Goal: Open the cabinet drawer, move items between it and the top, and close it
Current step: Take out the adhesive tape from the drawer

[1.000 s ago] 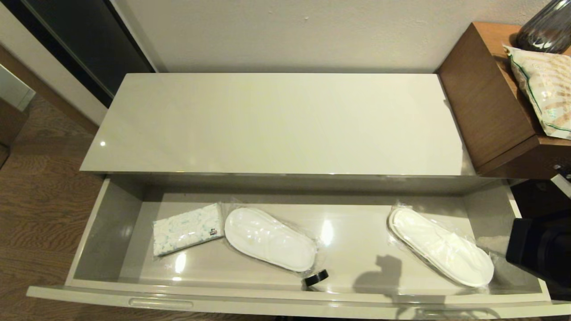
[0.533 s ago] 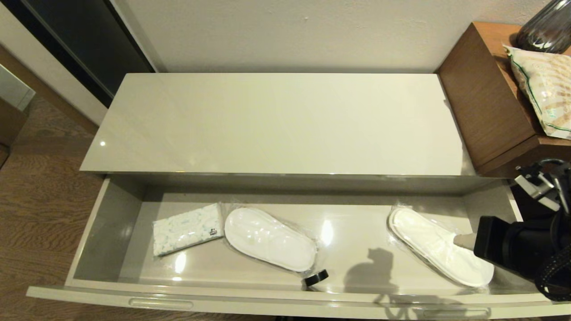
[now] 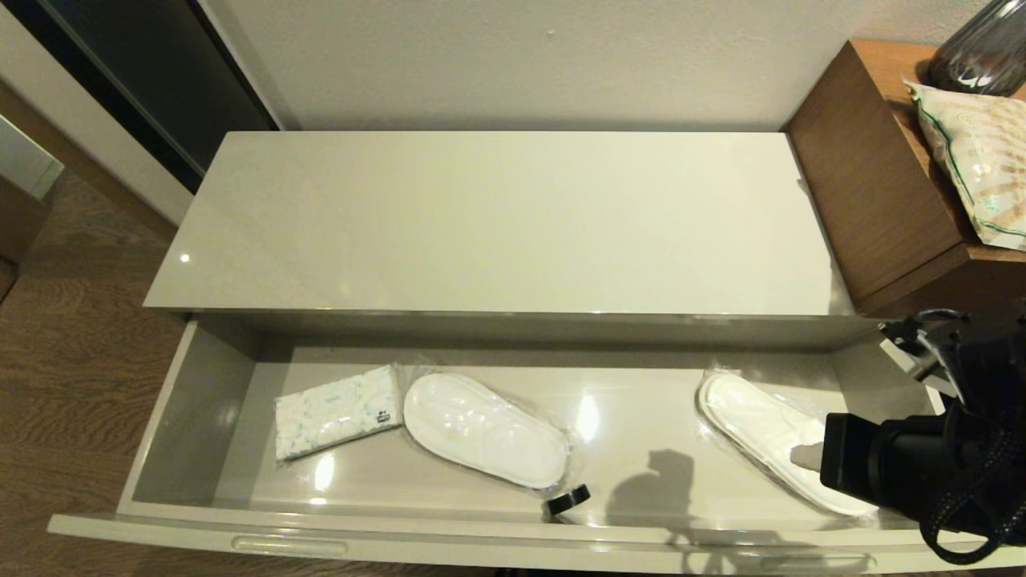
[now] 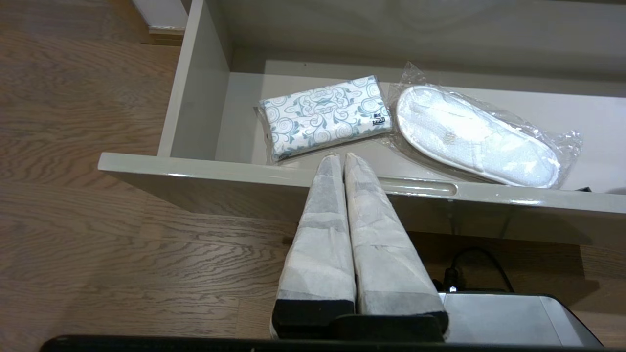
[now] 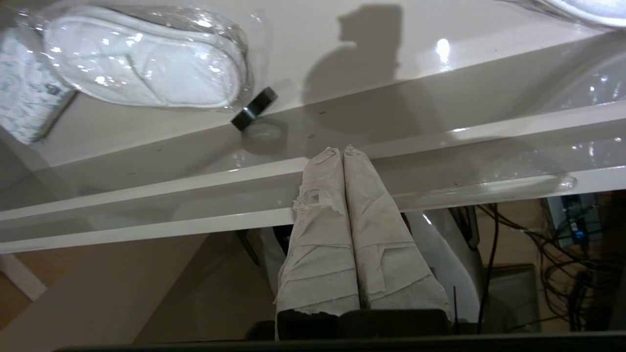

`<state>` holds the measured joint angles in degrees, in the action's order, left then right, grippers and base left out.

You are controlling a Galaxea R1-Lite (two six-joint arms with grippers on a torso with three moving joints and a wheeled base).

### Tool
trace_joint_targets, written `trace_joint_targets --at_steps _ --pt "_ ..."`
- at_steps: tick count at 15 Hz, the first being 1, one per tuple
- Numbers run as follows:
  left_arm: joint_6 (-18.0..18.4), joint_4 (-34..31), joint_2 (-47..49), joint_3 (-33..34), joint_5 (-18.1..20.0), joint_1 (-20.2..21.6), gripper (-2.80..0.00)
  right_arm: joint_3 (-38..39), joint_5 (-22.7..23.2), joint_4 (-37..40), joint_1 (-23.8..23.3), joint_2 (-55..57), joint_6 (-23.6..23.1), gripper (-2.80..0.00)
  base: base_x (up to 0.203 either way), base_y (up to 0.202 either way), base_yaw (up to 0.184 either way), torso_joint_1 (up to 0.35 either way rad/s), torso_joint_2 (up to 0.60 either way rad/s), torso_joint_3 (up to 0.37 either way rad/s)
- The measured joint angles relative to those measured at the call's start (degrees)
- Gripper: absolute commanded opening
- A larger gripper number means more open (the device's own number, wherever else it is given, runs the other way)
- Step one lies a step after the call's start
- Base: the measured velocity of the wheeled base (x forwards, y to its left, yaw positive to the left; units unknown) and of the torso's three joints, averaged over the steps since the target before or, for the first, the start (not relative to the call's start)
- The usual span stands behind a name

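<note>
In the open cabinet drawer [image 3: 200, 401], the black tape roll [image 3: 568, 499] lies against the front wall, so the right pincer [image 5: 337, 149], fingers pressed together over the drawer's right end, should spread before dipping onto it.

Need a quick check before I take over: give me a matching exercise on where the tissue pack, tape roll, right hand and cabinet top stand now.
Things:
1. tissue pack
2. tape roll
3. right hand
4. cabinet top

States:
A. shut, over the drawer's right end
B. bare, nothing on it
C. by the drawer's front wall, near the middle
D. left part of the drawer, beside a wrapped slipper

Pairs: 1-D, 2-C, 3-A, 4-B
</note>
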<state>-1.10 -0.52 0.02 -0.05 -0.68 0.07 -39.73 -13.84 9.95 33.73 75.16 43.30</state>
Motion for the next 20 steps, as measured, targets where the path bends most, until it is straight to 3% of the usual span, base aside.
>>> trace_joint_targets --at_steps 15,20 --pt "0.0 0.0 0.0 0.0 0.0 0.0 -2.80 0.4 -0.3 -0.6 0.6 2.7 0.2 -2.80 0.000 0.000 0.000 0.000 0.00 0.000" --pt "0.0 0.0 0.0 0.0 0.0 0.0 -2.80 4.9 -0.8 -8.0 0.1 6.2 0.9 -2.80 0.000 0.000 0.000 0.000 0.00 0.000"
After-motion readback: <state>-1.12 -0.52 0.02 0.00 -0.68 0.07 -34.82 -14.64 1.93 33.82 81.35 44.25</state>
